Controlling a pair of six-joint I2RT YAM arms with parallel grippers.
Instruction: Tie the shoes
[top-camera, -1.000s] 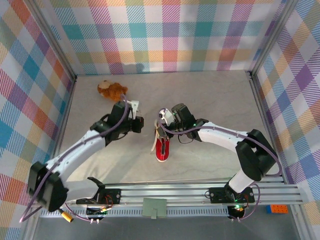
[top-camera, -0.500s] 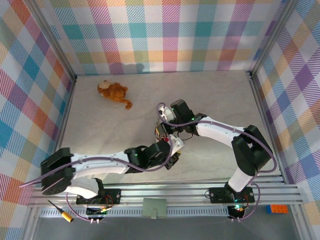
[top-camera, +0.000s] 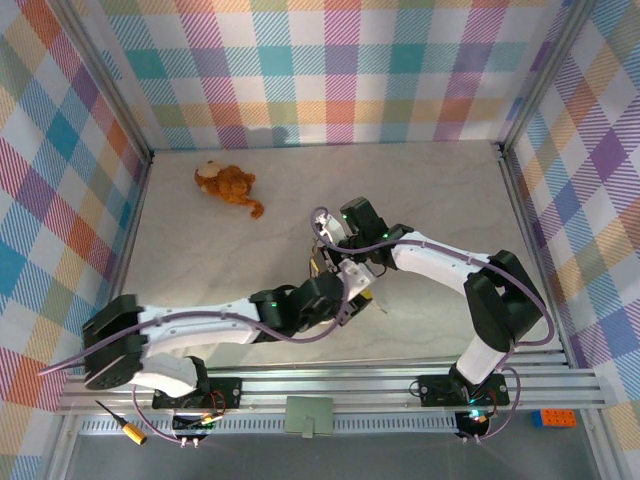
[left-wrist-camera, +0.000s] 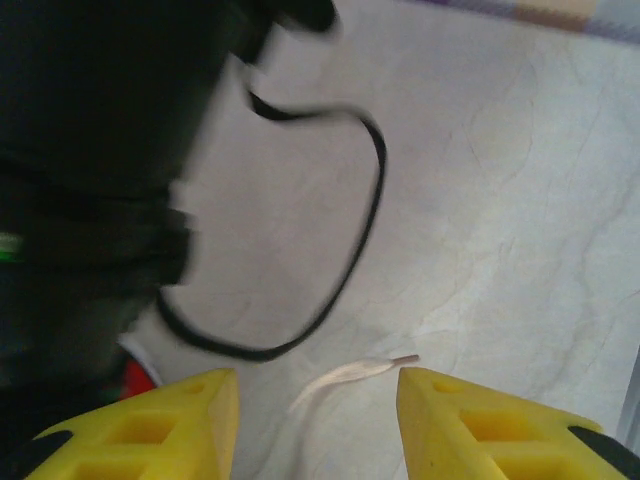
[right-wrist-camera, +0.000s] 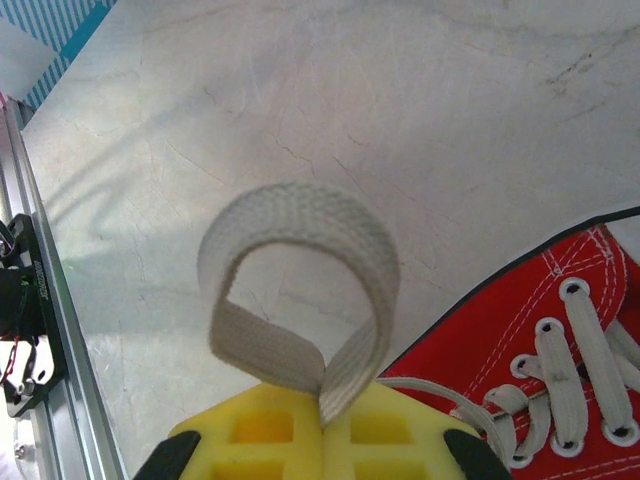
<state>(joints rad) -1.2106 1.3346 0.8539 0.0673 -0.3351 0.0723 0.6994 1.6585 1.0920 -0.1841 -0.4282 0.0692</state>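
Left end effector (left-wrist-camera: 318, 400) has swung across the sneaker (right-wrist-camera: 500, 320), fingers (left-wrist-camera: 480, 420) spread; right end effector (right-wrist-camera: 322, 425) pinches a lace loop (right-wrist-camera: 300, 205).

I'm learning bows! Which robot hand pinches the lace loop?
The right gripper: its yellow fingers are shut on the white lace loop. The left gripper is open, holding nothing.

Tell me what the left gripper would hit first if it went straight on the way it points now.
Probably the loose white lace end, lying on the table between the open jaws of the left gripper. The black cable loop is farther on; depth is unclear.
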